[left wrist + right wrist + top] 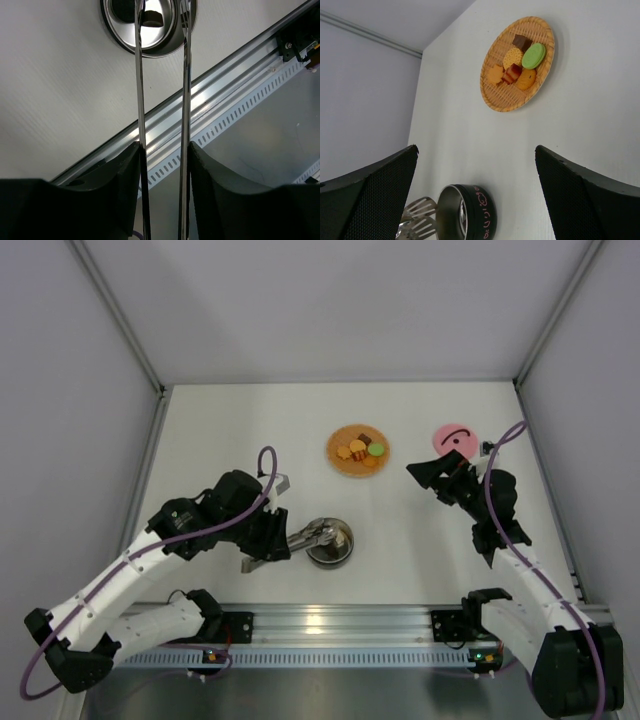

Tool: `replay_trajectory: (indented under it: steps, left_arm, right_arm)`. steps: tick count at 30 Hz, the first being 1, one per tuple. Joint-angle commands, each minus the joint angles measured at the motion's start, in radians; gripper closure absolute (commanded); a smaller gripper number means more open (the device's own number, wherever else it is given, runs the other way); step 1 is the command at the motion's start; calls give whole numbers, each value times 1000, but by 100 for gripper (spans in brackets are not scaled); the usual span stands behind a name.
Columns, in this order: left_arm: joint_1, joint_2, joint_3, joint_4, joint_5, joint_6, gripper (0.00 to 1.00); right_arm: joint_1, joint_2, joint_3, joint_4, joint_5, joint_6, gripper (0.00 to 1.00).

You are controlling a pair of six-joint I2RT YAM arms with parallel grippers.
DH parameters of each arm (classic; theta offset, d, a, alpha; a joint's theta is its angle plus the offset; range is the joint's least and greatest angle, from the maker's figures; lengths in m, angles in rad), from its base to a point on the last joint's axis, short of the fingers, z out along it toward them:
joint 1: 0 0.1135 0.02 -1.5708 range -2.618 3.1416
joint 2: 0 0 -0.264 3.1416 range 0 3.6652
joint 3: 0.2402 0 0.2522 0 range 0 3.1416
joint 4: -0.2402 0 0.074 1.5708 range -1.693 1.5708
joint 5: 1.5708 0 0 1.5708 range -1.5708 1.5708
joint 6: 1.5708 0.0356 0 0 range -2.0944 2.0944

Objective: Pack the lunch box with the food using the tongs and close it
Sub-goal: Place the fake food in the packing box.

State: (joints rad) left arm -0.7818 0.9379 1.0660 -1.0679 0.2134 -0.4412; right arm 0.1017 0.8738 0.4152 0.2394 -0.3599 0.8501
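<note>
The steel lunch box (346,553) stands near the table's front, its outer wall black with pink print in the right wrist view (487,212). My left gripper (281,540) is part open around the silver tongs (312,533), one finger against each arm (139,80). Their scalloped tips (417,220) hover slightly apart at the lunch box (120,37). A dark brown piece (152,19) shows inside it. More food (361,449) lies on the woven plate (340,462), including a green round (534,55). The pink lid (453,438) lies flat at the back right. My right gripper (432,476) hangs open and empty beside the lid.
The aluminium rail (330,625) with both arm bases runs along the near edge, close under the left wrist (235,107). Grey walls enclose the table on the left, back and right.
</note>
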Motion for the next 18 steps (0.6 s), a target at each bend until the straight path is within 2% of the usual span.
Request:
replay_trajectory:
  steps: [1,5,10,18]
  left_arm:
    - [-4,7,61,68,-41,-22,54]
    - [-4,84,172,124,-143,-44,55]
    - [-4,260,271,189,-251,-31,55]
    - [-4,571,482,261,-278,24,52]
  right_arm:
    - [-14,-1,42,54,-1,13,0]
    - [-14,1,50,61,-8,36,1]
    - [-14,-4,72,61,-20,73,1]
    - [-16,-29,73,15,6,26,1]
